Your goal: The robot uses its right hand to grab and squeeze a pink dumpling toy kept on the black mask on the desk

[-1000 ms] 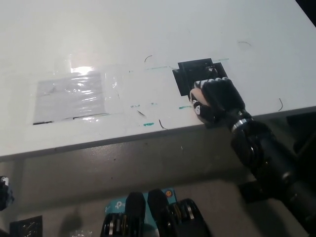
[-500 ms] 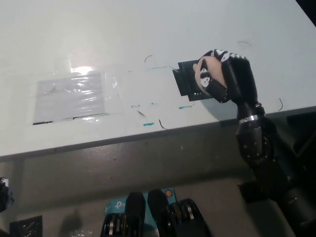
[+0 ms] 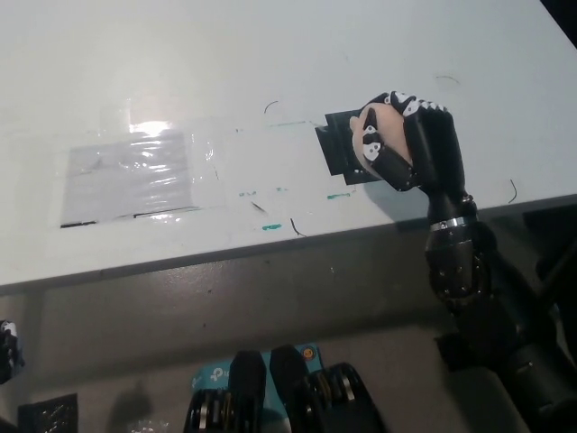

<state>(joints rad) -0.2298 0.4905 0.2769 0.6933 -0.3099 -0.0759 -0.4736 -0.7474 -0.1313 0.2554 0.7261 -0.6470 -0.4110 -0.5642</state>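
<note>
A: Gripping the pink dumpling toy [image 3: 380, 129], the black right hand [image 3: 410, 144] has its fingers wrapped tightly round it, raised above the black mask [image 3: 341, 142] on the white desk [image 3: 288, 63].

B: Where is the toy, exactly?

A: Inside the right hand's grasp, over the mask's right part, apparently clear of it. The left hand [image 3: 7, 350] shows only as a sliver at the lower-left edge; whether its fingers are apart or together cannot be told.
</note>
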